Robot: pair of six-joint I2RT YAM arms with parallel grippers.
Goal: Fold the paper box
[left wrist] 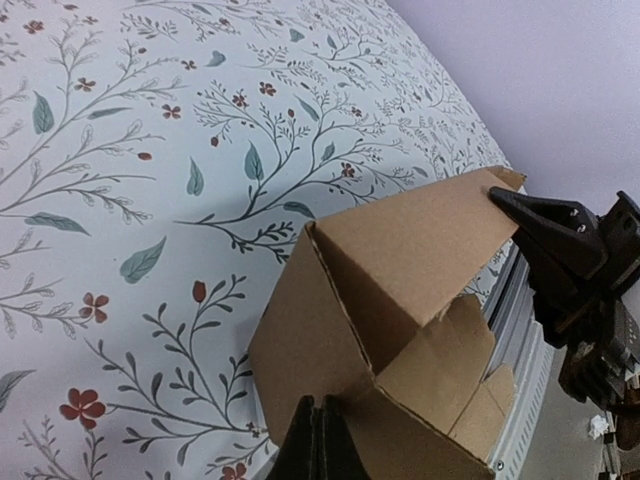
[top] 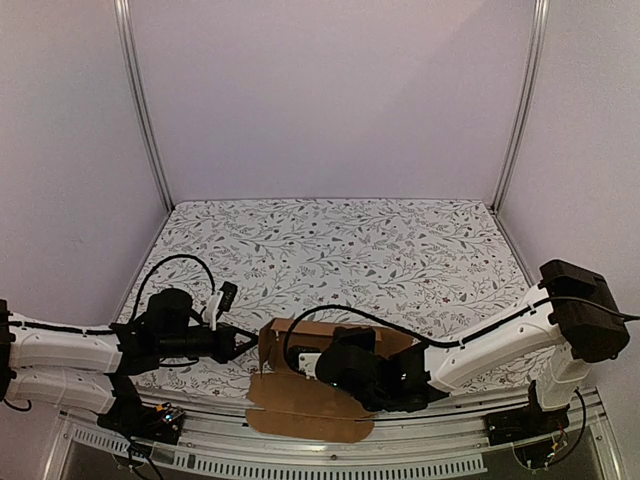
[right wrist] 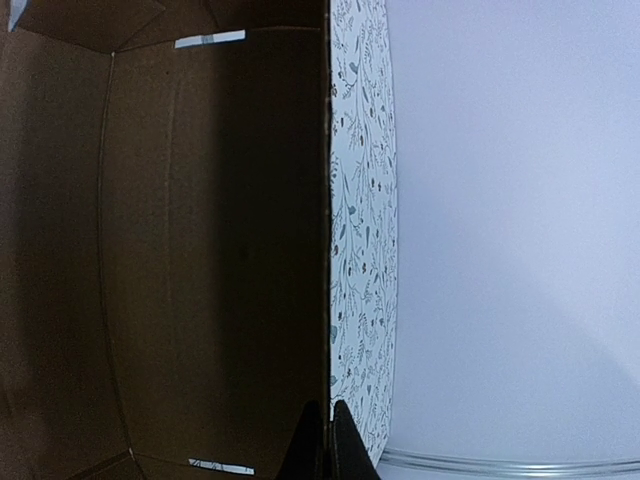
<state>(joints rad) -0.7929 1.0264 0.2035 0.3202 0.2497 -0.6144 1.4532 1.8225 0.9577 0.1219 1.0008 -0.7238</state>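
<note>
Brown paper box [top: 300, 400], half-raised, sits between both arms at the desk's [top: 350, 240] near edge.
Left fingers [left wrist: 301, 452], pressed together, have it just ahead, long axis running away from them; right fingers [right wrist: 312, 452], also together, meet a wall's edge. Whether either pair grips it is unclear.

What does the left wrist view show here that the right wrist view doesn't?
Only left wrist: the brown cardboard paper box from outside, flaps raised, with the right gripper at its far corner. Only right wrist: a close, shadowed, creased panel of it. Both: floral-print tablecloth, pale wall, a shut gripper at the bottom edge (left gripper in the first).
</note>
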